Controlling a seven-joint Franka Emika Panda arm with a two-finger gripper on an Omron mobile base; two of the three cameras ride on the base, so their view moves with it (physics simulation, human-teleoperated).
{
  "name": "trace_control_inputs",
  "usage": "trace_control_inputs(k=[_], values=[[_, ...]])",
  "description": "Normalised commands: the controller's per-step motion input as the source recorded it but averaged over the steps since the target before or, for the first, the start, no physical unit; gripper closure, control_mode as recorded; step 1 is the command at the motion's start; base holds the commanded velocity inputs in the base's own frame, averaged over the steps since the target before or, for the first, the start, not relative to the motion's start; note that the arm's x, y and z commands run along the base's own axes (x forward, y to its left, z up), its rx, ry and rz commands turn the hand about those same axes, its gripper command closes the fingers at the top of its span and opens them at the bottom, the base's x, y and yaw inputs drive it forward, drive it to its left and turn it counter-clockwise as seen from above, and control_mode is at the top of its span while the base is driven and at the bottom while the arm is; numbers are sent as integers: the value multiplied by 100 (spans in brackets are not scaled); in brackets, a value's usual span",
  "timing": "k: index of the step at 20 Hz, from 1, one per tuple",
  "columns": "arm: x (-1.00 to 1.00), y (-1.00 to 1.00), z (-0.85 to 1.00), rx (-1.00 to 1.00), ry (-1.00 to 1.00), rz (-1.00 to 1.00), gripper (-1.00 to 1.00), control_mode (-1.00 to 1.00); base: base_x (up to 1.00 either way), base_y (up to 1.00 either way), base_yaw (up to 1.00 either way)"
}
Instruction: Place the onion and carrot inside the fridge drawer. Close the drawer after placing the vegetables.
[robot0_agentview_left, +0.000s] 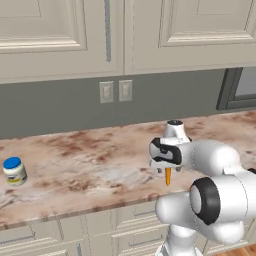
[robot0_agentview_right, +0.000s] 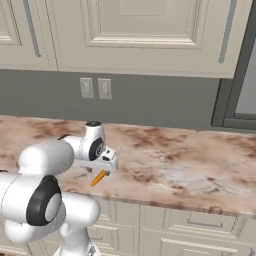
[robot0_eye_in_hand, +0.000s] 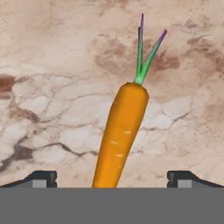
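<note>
An orange carrot with green leaves lies on the marbled counter. My gripper hangs straight above it and is open. The two dark fingertips stand wide apart on either side of the carrot's thin end, without touching it. From the base, the carrot pokes out just under the hand, near the counter's front edge, and the carrot sits below the gripper. The onion and the fridge drawer are out of view.
A small jar with a blue lid stands at the counter's far left. Wall outlets sit on the grey backsplash under cream cabinets. A dark-framed panel rises at the right. Drawer fronts run below the counter.
</note>
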Motion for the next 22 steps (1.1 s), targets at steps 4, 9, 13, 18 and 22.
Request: trace_control_inputs(k=[4, 9, 13, 18, 22], values=[[42, -6, -46, 0, 2, 0, -100, -100, 0, 0, 0], [15, 0, -50, 0, 0, 0, -100, -100, 0, 0, 0], [-4, 18, -60, 0, -1, 0, 100, -100, 0, 0, 0], [-2, 20, -43, 0, -7, 0, 100, -100, 0, 0, 0], [0, 15, -30, 0, -4, 2, 100, -100, 0, 0, 0]])
